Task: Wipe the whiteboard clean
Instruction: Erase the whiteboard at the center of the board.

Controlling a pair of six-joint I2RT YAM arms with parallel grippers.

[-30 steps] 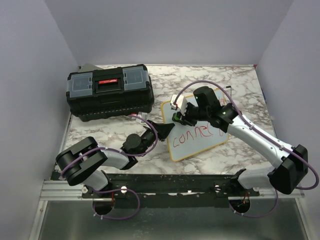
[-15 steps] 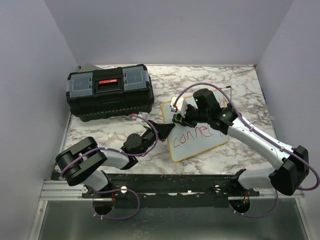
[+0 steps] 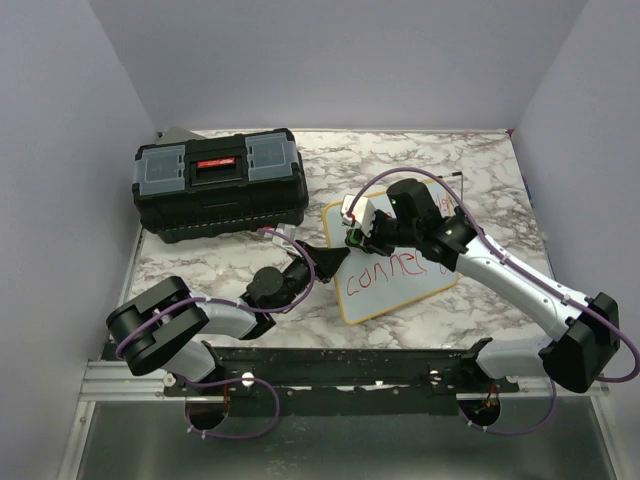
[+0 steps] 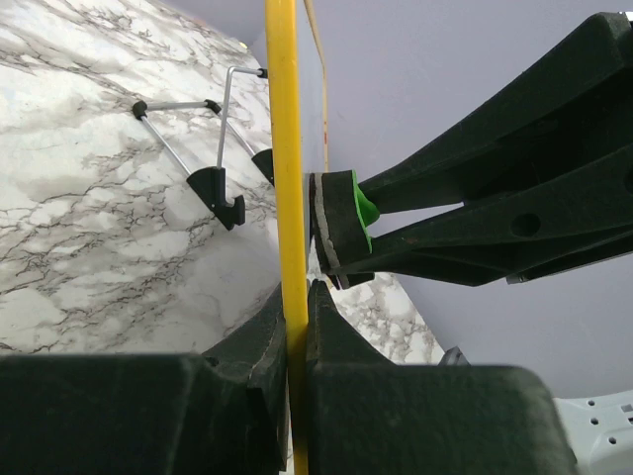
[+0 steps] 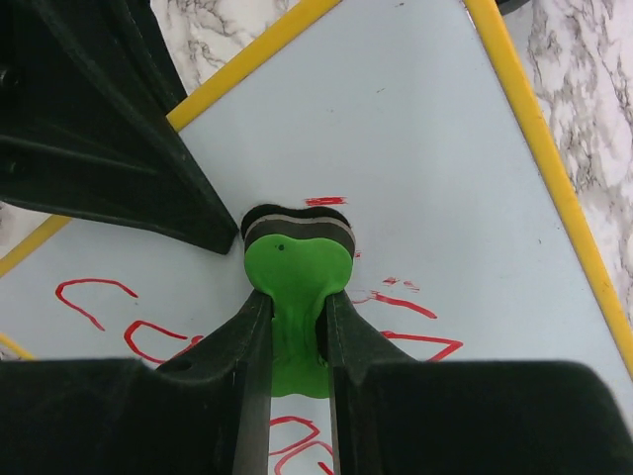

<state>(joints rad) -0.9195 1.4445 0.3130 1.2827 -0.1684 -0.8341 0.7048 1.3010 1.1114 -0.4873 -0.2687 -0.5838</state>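
**Top view, read from left to right.** A black toolbox [image 3: 220,185] with grey lid compartments and a red latch stands at the far left of the marble table [image 3: 490,160]. In front of it the left arm [image 3: 215,318] lies low over the table. The left gripper [image 3: 336,257] meets the left edge of the whiteboard [image 3: 395,295]. In the left wrist view its 2 fingers [image 4: 247,336] are clenched on the board's yellow frame [image 4: 282,119], 1 on each side.

The whiteboard stands near the table's centre, just right of the toolbox, propped on a wire stand [image 4: 223,193] with black feet. Its lower half carries red handwriting [image 3: 385,272]. The surface around the eraser is nearly bare, with a few red strokes [image 5: 406,305] beside the pad.

The right gripper [image 3: 354,236] reaches in from the right over the board's upper left part. Its 2 fingers [image 5: 247,356] are closed on the green eraser [image 5: 295,272]. The eraser's dark pad [image 5: 297,223] presses flat against the white surface, close beside the tip of the left gripper.
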